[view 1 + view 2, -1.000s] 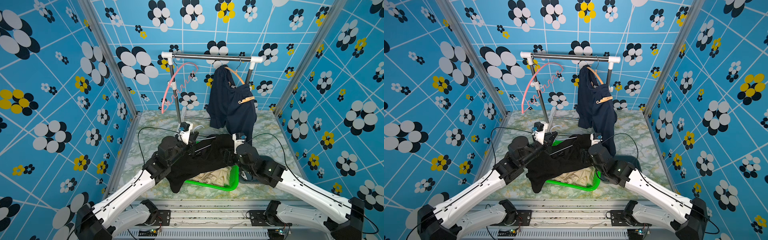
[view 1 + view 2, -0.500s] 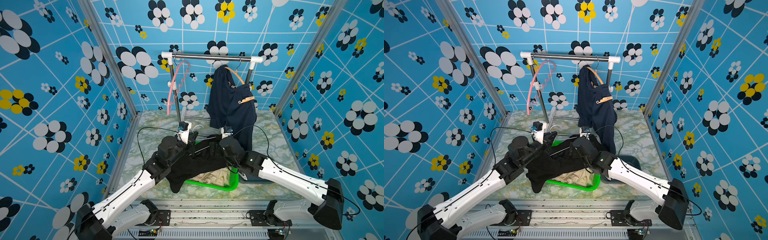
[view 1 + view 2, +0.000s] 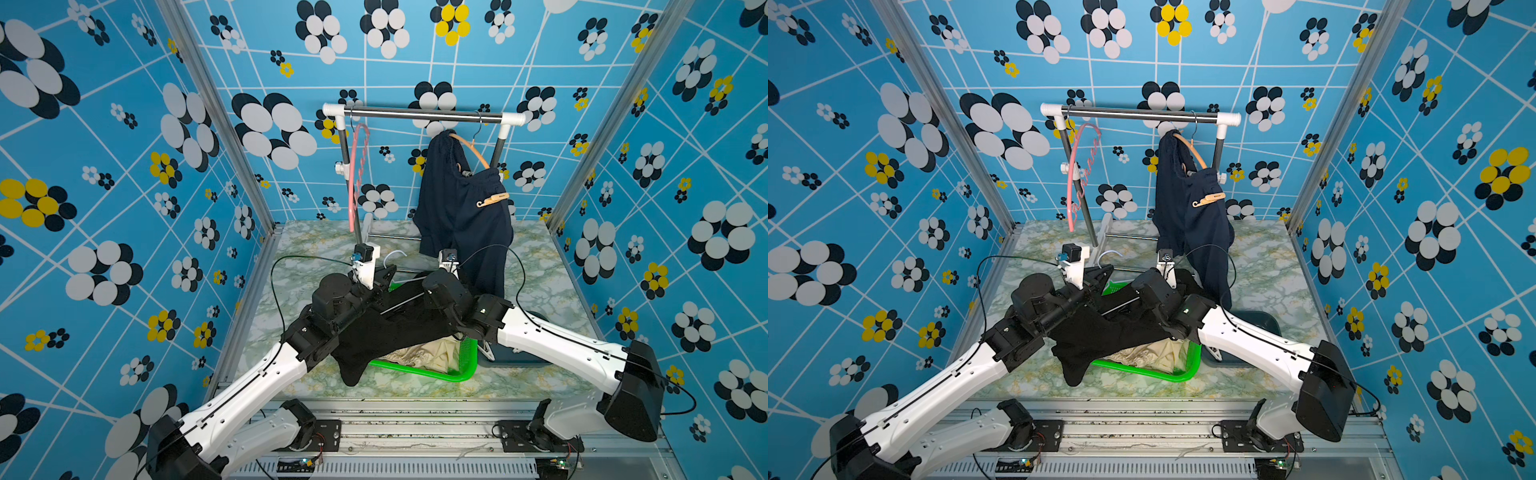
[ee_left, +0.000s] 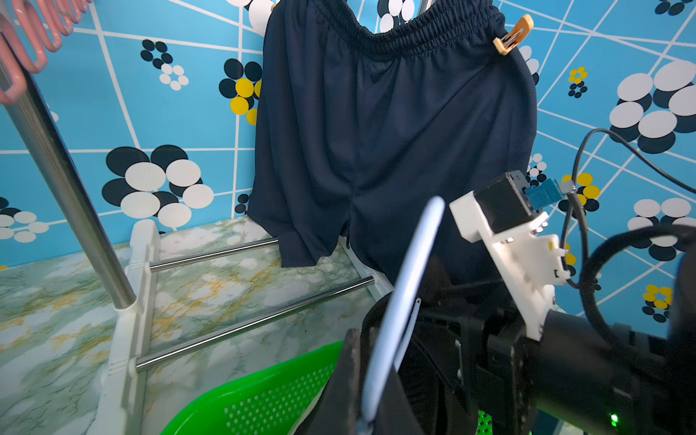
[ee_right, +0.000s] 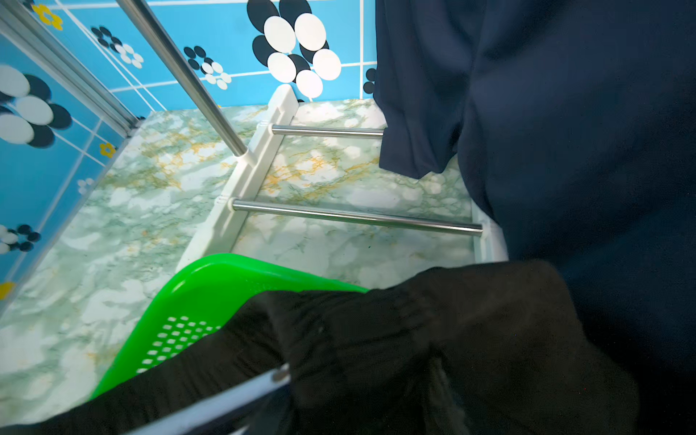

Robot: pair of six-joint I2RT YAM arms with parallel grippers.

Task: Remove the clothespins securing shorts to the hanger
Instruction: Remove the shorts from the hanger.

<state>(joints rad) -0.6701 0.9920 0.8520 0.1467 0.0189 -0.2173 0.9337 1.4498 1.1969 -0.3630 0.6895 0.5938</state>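
Note:
Black shorts [image 3: 386, 332] hang over a white hanger [image 4: 410, 271] above the green basket [image 3: 461, 365]. My left gripper [image 3: 386, 274] is shut on that hanger near its hook. My right gripper [image 3: 409, 291] presses into the black fabric beside the hanger bar [image 5: 226, 399]; the fabric hides its jaws. Navy shorts [image 3: 457, 208] hang from an orange hanger on the rack [image 3: 415, 114], pinned at the right waist by a tan clothespin [image 3: 492, 200], which also shows in the left wrist view [image 4: 512, 35]. Beige shorts [image 3: 419, 355] lie in the basket.
An empty pink hanger [image 3: 357, 166] hangs at the left end of the rack. A dark bin [image 3: 523, 357] sits on the marble table right of the basket, partly under my right arm. The rack's base rails [image 5: 354, 216] lie just beyond the basket.
My right arm has moved forward and turned at the black shorts on the hanger. The pink hanger has turned edge-on. The left arm has stayed still.

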